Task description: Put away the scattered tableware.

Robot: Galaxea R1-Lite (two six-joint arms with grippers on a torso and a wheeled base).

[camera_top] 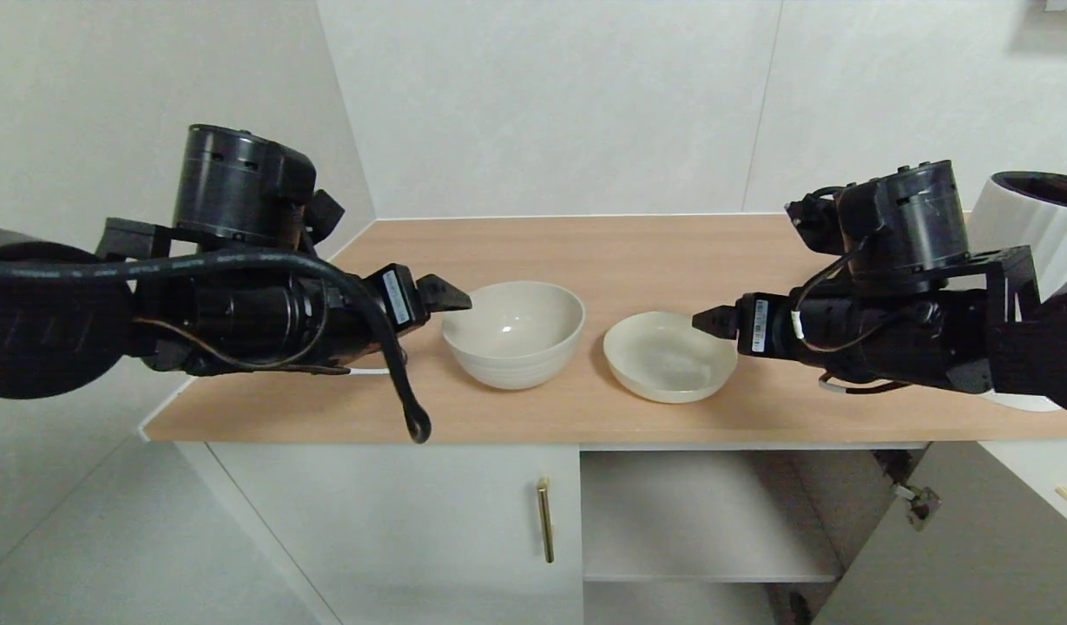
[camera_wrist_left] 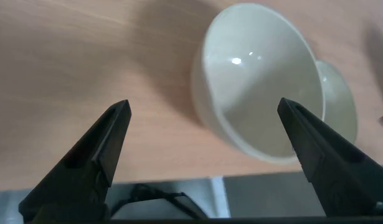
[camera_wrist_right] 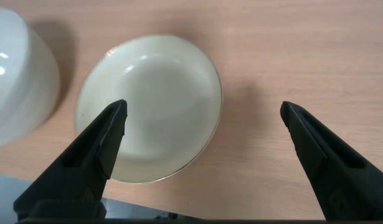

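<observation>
Tableware has not yet been put away, as far as the views show. The deep cream ceramic bowl (camera_top: 513, 332) and the shallow cream ceramic dish (camera_top: 669, 356) both sit on the light wooden table (camera_top: 585, 243), side by side with a small gap between them, near its front edge. Beneath them the white cabinet (camera_top: 394, 521) has its right-hand door swung open, and the white shelf (camera_top: 707, 555) inside looks the likely home for both pieces, though that is a guess. The whole job therefore seems to remain: each piece still needs a grasp, a carry and a placement.

The left pincer (camera_top: 451, 299) is spread wide and holds nothing. The deep cream ceramic bowl lies just ahead of it, its near rim about level with the fingertips (camera_wrist_left: 119, 115) and nearer to one finger than the other. Whether a tip touches the rim cannot be told.

The right pincer (camera_top: 709, 319) is likewise spread wide and carries nothing. The shallow cream ceramic dish lies just in front of it; one finger hangs over the dish's edge, the other over plain wood beside it. Contact with the dish cannot be judged either.
</observation>
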